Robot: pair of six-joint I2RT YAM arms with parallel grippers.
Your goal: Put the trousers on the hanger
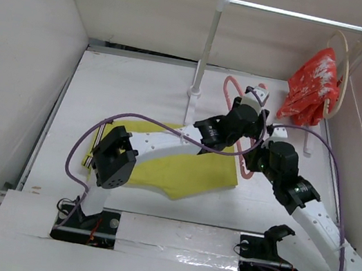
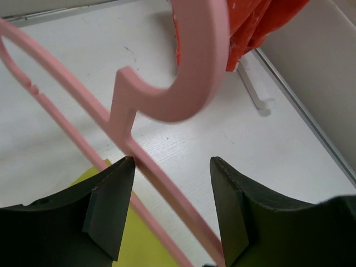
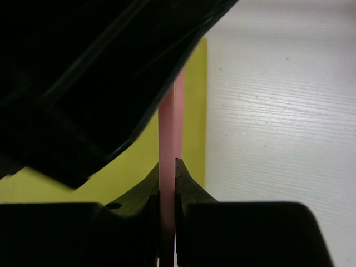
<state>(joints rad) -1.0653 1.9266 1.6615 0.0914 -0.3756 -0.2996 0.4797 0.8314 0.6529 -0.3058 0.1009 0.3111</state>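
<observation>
Only the right gripper (image 3: 167, 169) pinches the thin pink plastic hanger (image 3: 167, 128), above the right edge of the flat mustard-yellow cloth trousers (image 1: 182, 167), while the left gripper (image 2: 171, 162) stands wide around it, so the hanger may swivel in this narrow grip.

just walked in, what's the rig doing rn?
The right gripper is clamped on a thin bar of the pink hanger. The left gripper is open, its jaws straddling the hanger just below the hook. The yellow trousers lie flat on the table, partly under the arms, and are not yet on the hanger.
</observation>
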